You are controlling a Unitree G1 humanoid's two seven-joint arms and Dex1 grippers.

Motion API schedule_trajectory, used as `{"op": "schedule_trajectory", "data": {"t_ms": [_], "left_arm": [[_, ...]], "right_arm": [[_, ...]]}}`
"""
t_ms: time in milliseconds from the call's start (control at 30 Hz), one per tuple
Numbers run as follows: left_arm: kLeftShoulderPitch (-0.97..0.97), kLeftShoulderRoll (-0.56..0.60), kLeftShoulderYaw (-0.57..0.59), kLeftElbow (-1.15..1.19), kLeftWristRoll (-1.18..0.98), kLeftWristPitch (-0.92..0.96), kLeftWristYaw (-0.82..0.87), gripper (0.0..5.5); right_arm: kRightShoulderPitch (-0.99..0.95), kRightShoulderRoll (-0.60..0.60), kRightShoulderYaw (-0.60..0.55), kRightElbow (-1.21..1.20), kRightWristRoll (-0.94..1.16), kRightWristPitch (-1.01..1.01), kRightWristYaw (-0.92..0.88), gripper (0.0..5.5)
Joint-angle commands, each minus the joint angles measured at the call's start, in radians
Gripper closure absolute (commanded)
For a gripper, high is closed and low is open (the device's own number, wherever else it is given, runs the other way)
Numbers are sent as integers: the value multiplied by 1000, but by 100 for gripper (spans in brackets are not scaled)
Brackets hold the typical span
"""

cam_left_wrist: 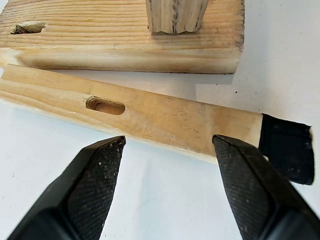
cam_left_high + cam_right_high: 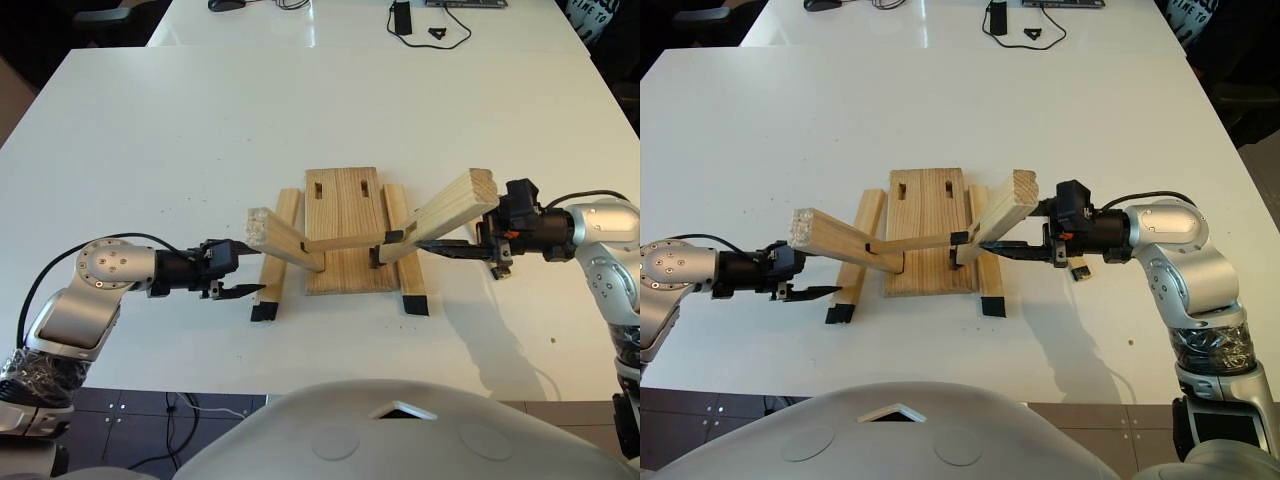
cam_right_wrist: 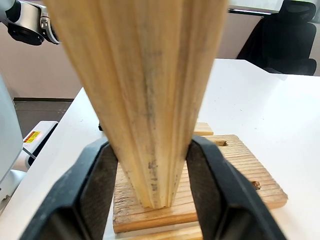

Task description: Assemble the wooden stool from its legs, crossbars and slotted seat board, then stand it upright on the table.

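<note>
A black office chair point(image 3: 295, 37) stands farther off.

The seat board point(image 2: 345, 200) is seen as pale, unvarnished wood, matt and strongly grained; the raised leg point(image 3: 145, 100) is of the same bare wood, rough and streaked; the flat leg point(image 1: 150, 112) is sanded smoother and tipped with a matt black end cap point(image 1: 285, 150); the pads point(image 1: 95, 175) of the left pincer point(image 1: 169, 142) and of the right pincer point(image 3: 150, 145) are faced with finely pebbled black material, seemingly rubber; the desk point(image 2: 150, 150) is smooth, white and faintly glossy.

R jaws clamp tilted leg point(image 2: 450, 210) over seat board point(image 2: 345, 205); L jaws apart.
</note>
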Motion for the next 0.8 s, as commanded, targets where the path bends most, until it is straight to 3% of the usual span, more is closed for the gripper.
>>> {"op": "schedule_trajectory", "data": {"t_ms": [33, 333, 800], "left_arm": [[2, -5, -6, -4, 15, 5, 7, 227], [-4, -3, -1, 0, 19, 6, 4, 227], [-3, -46, -16, -91, 21, 39, 46, 227]], "right_arm": [[37, -23, 15, -15, 7, 33, 22, 347], [120, -27, 29, 124, -83, -52, 25, 347], [-35, -78, 18, 91, -59, -18, 45, 347]]}}
